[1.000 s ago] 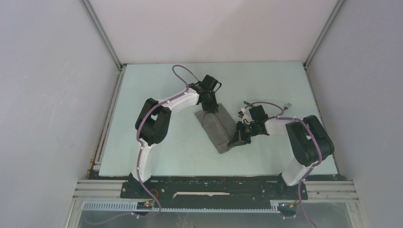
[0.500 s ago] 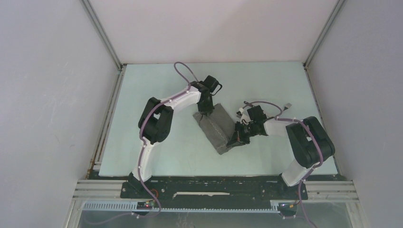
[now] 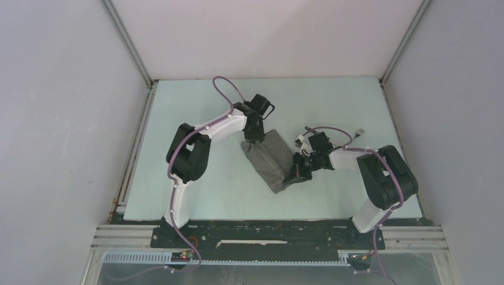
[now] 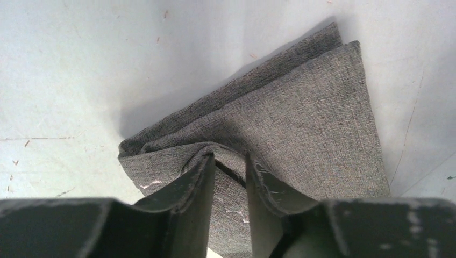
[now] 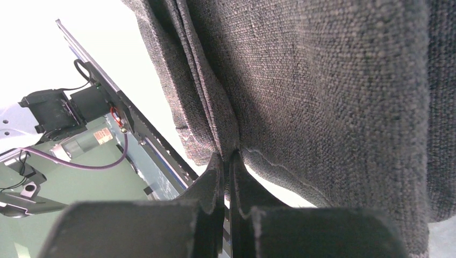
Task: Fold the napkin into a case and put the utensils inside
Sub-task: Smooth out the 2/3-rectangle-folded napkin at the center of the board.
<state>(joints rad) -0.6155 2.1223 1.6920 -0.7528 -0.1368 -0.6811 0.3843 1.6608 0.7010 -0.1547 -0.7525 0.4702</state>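
Note:
The grey napkin (image 3: 270,159) lies folded on the table, slanting from far left to near right. My left gripper (image 3: 257,134) is at its far left corner. In the left wrist view the fingertips (image 4: 207,166) stand parted around a raised ridge of napkin (image 4: 301,113), with layered folds fanning out beyond. My right gripper (image 3: 296,173) is shut on the napkin's near right edge. In the right wrist view that edge of the napkin (image 5: 322,91) is pinched between the jaws. Two small slim pieces, one silvery (image 3: 359,131) and one dark (image 3: 306,129), lie behind the right arm. They look like the utensils but are too small to be sure.
The pale table (image 3: 196,178) is walled by white panels on the left, back and right. The black base rail (image 3: 267,234) runs along the near edge. A purple cable (image 3: 226,89) loops above the left arm.
The left gripper has drawn the napkin's far corner a little left, so the far end now looks wider and more bunched. The right gripper has kept its hold and barely moved.

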